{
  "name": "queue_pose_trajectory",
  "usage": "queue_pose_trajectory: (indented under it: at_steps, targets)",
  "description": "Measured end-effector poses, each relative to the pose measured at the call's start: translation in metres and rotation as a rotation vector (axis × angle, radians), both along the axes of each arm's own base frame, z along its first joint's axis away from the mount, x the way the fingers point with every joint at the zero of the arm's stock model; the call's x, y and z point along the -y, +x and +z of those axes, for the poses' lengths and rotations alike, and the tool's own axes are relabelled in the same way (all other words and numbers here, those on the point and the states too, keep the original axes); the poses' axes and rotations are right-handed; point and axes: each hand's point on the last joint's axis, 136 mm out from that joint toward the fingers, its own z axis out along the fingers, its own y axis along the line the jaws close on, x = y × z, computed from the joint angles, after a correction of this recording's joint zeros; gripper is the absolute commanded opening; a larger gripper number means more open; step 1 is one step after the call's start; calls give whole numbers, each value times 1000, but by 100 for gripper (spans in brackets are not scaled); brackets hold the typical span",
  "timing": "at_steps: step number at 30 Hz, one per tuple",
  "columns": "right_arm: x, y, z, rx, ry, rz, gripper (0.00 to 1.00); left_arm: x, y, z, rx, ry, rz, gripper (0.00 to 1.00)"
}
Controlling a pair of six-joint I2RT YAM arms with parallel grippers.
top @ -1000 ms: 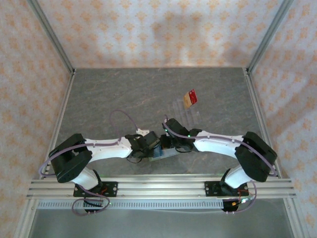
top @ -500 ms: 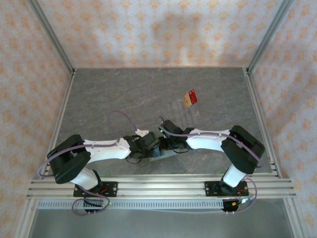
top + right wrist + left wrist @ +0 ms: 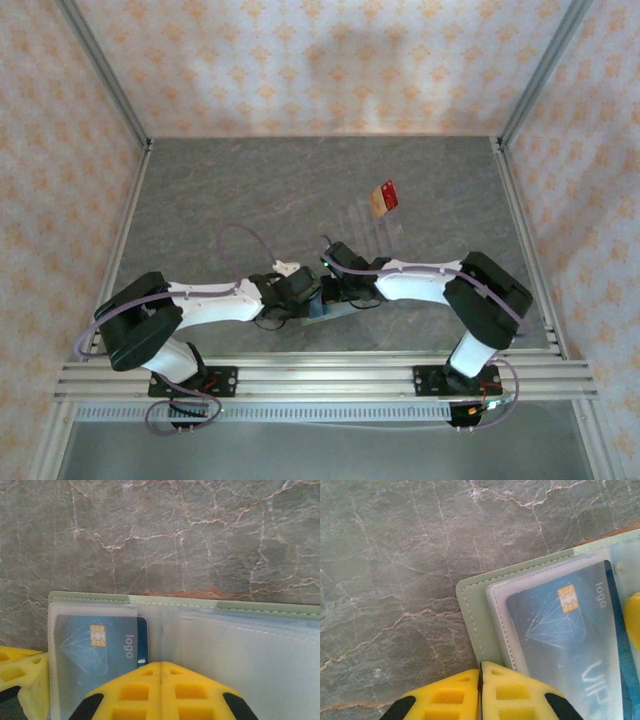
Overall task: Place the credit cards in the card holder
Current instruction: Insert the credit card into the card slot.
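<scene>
We are seeing the left gripper (image 3: 480, 672) and right gripper (image 3: 161, 669) clenched shut, the left tips at the left edge of the card holder (image 3: 472, 605) and the right tips over its middle. A blue card (image 3: 555, 635) is sitting inside one pocket, and red and gold cards (image 3: 384, 198) are lying well beyond the holder. Any sideways drag is risking sliding or folding it. Whether the left tip is pinching its edge, we are unable to tell.

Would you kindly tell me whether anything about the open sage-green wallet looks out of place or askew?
One small thing: the blue plastic chip card in the sage-green fold-over wallet's frosted pocket seems not fully seated; a darker blue strip of it shows past the pocket's edge. Nothing else looks odd.
</scene>
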Motion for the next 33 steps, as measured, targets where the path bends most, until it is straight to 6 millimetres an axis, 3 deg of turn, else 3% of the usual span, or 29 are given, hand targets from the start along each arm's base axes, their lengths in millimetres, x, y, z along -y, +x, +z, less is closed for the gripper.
queue_pose_trajectory:
  at_steps: [17, 22, 28, 33]
  targets:
    - [-6, -3, 0, -44, 44, -29, 4, 0, 0, -1, 3, -6, 1, 9]
    - [3, 1, 10, -9, -35, -26, 16, 0, 0, -1, 9, -17, 7, 9]
    - [15, 26, 40, 73, -118, -43, 23, 0, 0, 0, 15, -26, 9, 9]
    - [33, 33, 40, 83, -191, -50, 25, 0, 0, -1, 17, -29, 10, 9]
